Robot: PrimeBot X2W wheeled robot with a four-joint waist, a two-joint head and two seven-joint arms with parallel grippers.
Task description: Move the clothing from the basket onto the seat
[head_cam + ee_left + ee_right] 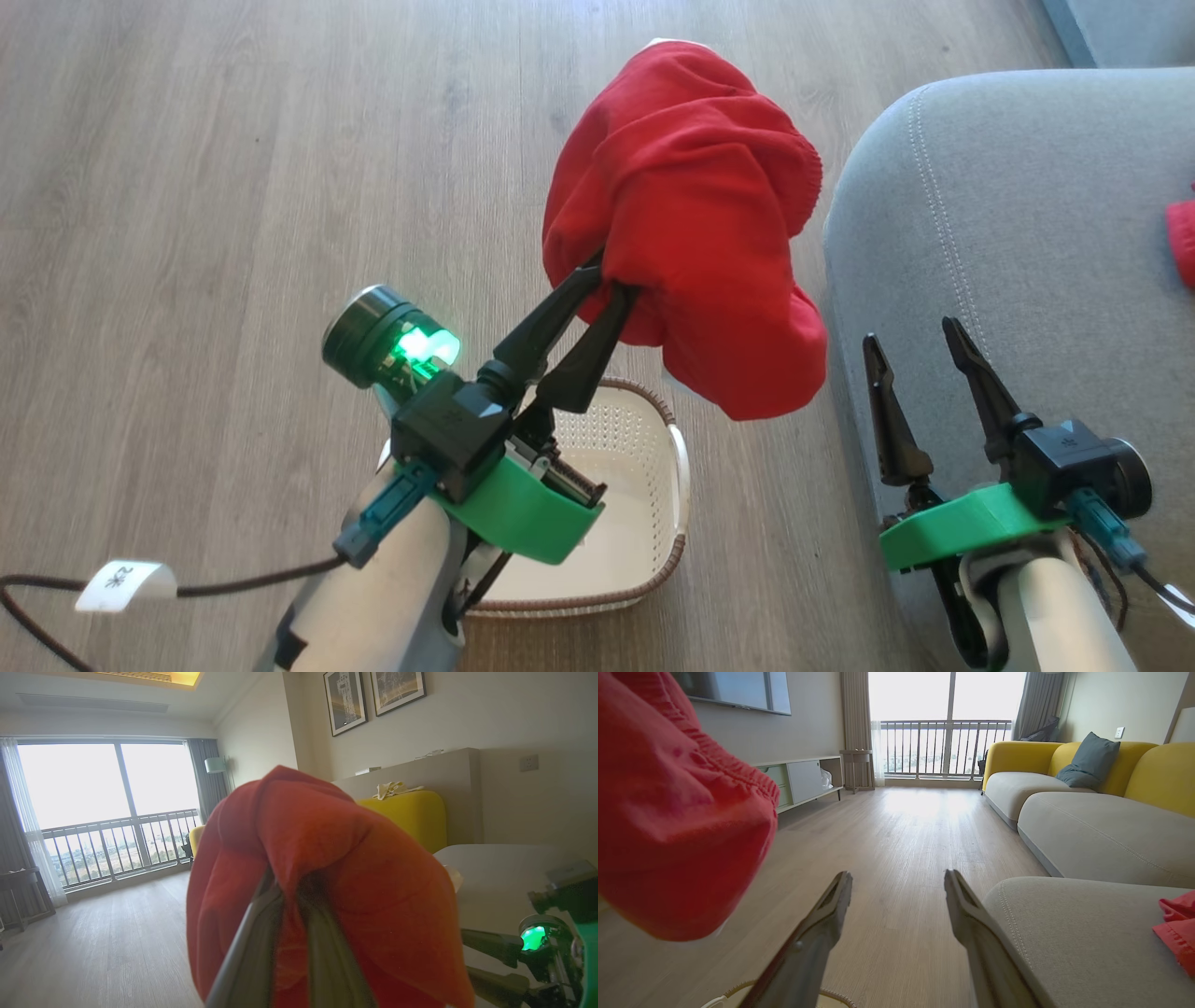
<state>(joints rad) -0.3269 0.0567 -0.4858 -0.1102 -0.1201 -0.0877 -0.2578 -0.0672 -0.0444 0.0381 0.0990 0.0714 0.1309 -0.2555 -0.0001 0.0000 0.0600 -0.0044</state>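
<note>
While your left gripper (611,282) is raised over the wood floor (233,187), note what's around it. The basket (644,439) sits on the floor under that arm. The arm hides part of it; you can see the white perforated wall and brown rim. A black cable with a white tag (126,585) hangs from the arm at lower left. The grey seat (1027,215) is to the right, its rounded corner and pale stitching facing the load. Your right gripper (910,333) sits over the seat's near edge, fingers spread wide and holding nothing. A second red piece (1182,243) lies on the seat at the far right. A yellow-backed sofa (1148,765) stands further off.

Your left gripper is nearly closed, fingers pinched into the red garment (686,215). The garment hangs in the air between basket and seat, near the seat's corner but apart from it. It is bright red, soft and bunched into a lump, with deep folds, a gathered hem and a white sliver on top.
</note>
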